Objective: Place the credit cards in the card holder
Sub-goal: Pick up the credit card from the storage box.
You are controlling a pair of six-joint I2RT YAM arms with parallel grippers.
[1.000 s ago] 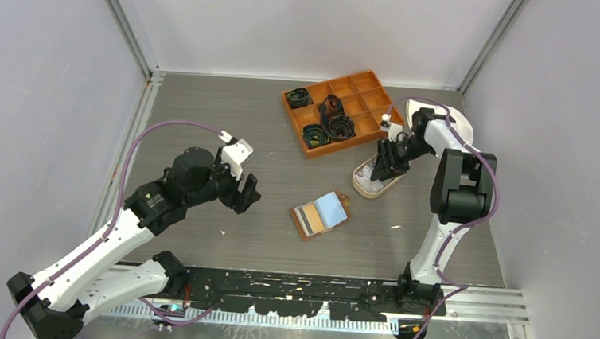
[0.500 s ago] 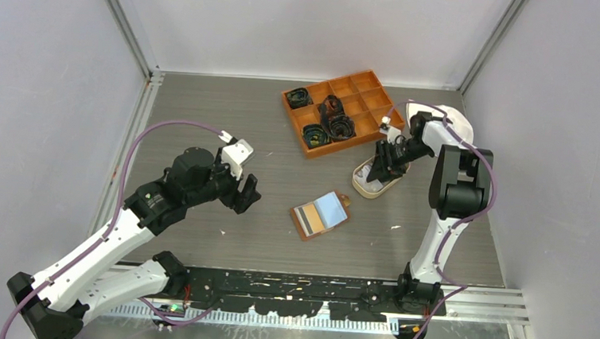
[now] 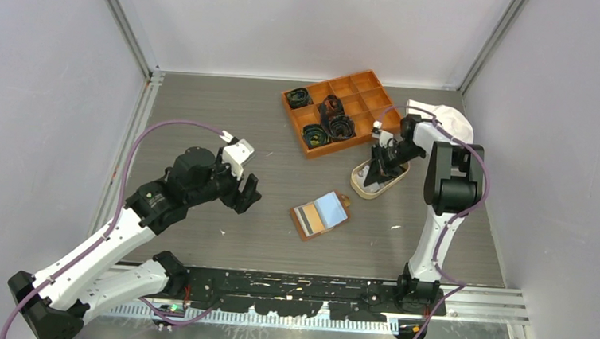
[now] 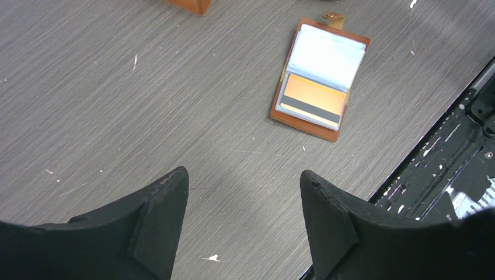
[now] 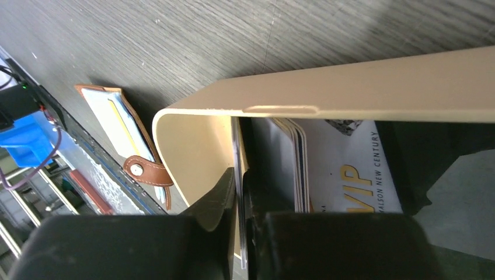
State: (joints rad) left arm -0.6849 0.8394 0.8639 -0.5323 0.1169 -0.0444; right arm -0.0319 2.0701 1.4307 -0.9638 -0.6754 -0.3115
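Observation:
The card holder [image 3: 322, 213] lies open on the table, a brown wallet with a pale blue card and an orange striped card in its slots. It also shows in the left wrist view [image 4: 320, 79]. My right gripper [image 3: 378, 169] reaches down into the beige oval tray [image 3: 365, 191]. In the right wrist view it [image 5: 240, 181] is shut on a thin credit card [image 5: 238, 146] seen edge-on, next to the tray wall [image 5: 327, 99]. More cards [image 5: 299, 166], one marked VIP [image 5: 350, 175], lie in the tray. My left gripper [image 3: 246, 194] is open and empty, left of the wallet.
An orange compartment box [image 3: 369, 85] with dark coiled items stands behind the tray. The wallet's snap strap [image 5: 146, 172] shows past the tray. The black rail [image 3: 305, 285] runs along the near edge.
My right arm has swung a little to the left and its gripper stands steeper in the tray. The left arm and the wallet have not moved.

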